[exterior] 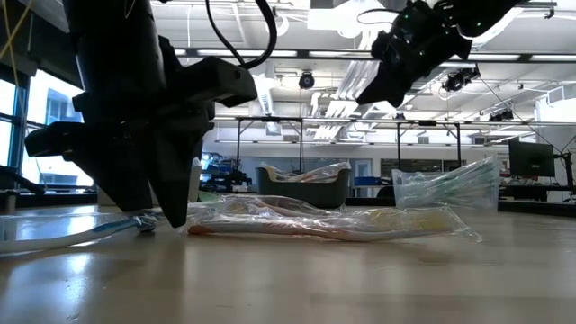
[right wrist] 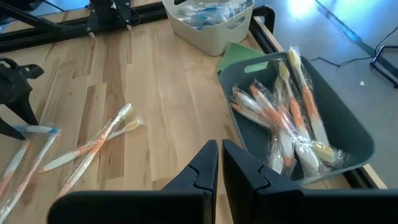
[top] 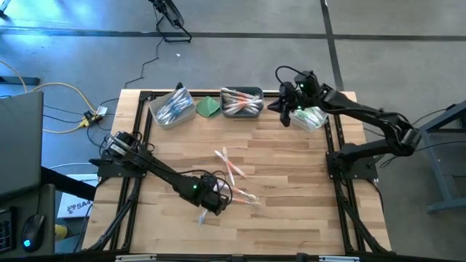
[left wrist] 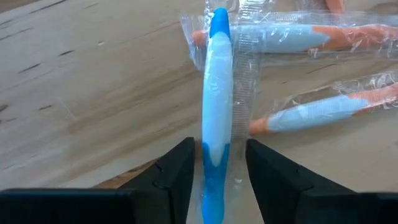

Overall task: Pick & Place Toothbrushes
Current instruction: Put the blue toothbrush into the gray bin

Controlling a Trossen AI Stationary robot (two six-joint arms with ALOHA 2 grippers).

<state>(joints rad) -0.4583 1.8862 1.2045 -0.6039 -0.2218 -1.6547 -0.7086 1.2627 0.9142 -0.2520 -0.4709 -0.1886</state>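
A blue toothbrush (left wrist: 216,93) in a clear wrapper lies flat on the wooden table near its front edge (top: 202,217). My left gripper (left wrist: 217,149) points down over the handle end, open. One finger (left wrist: 177,171) stands on each side of the handle, and a narrow gap shows on both sides. Wrapped orange toothbrushes (left wrist: 298,37) (top: 231,166) lie loose on the table just beyond. My right gripper (right wrist: 219,149) hangs shut and empty above the back of the table (top: 282,116), by the dark bin (top: 244,91).
Along the far edge stand a pale bin (top: 172,109) with blue toothbrushes, a dark bin (right wrist: 354,143) with orange ones and a clear bin (top: 312,118) with green ones. A folded green cloth (top: 209,106) lies between the first two. Black frame rails border the table.
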